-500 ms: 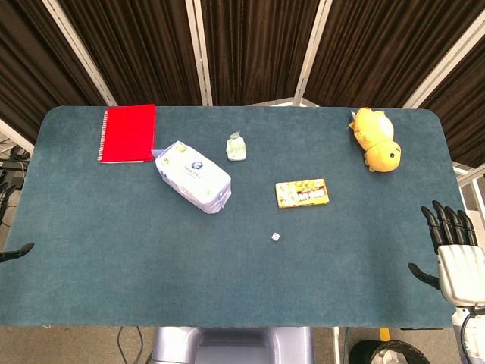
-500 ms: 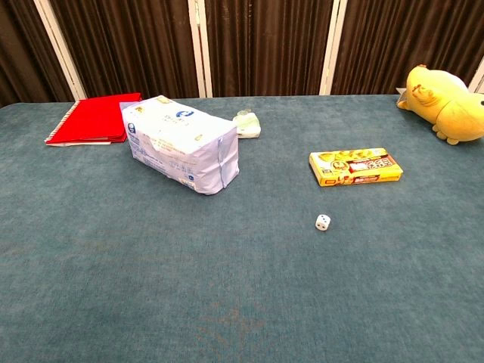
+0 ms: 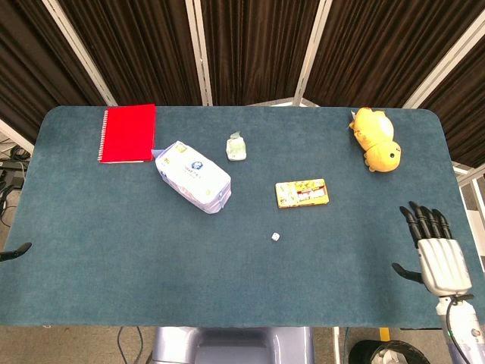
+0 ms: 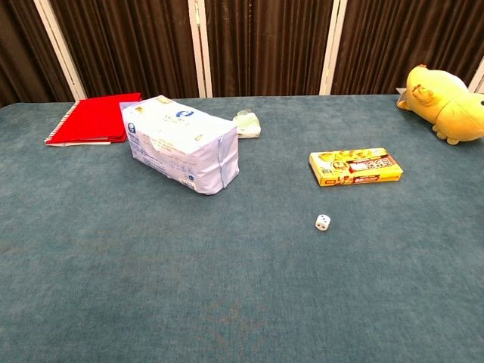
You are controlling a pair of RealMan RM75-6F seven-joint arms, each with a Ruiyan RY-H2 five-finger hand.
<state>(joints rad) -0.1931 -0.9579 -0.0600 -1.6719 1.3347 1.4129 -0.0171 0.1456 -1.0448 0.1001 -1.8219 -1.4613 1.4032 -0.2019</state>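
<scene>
My right hand (image 3: pixel 437 254) hovers over the table's front right corner in the head view, fingers stretched and apart, holding nothing. The thing nearest it is a yellow plush toy; a small white die (image 3: pixel 276 237) and a yellow box (image 3: pixel 301 192) are both well to its left. At the left edge only a dark fingertip of my left hand (image 3: pixel 15 251) shows, beside the table's left side and touching nothing visible. The chest view shows neither hand. The yellow plush toy (image 3: pixel 376 139) lies at the back right.
A red notebook (image 3: pixel 127 133) lies at the back left, with a white tissue pack (image 3: pixel 193 176) and a small green packet (image 3: pixel 236 147) beside it. The chest view shows the tissue pack (image 4: pixel 182 143), yellow box (image 4: pixel 355 167) and die (image 4: pixel 323 222) on the blue table (image 3: pixel 151 258).
My right hand has shifted left, from over the right edge to over the front right corner. The left fingertip has barely moved.
</scene>
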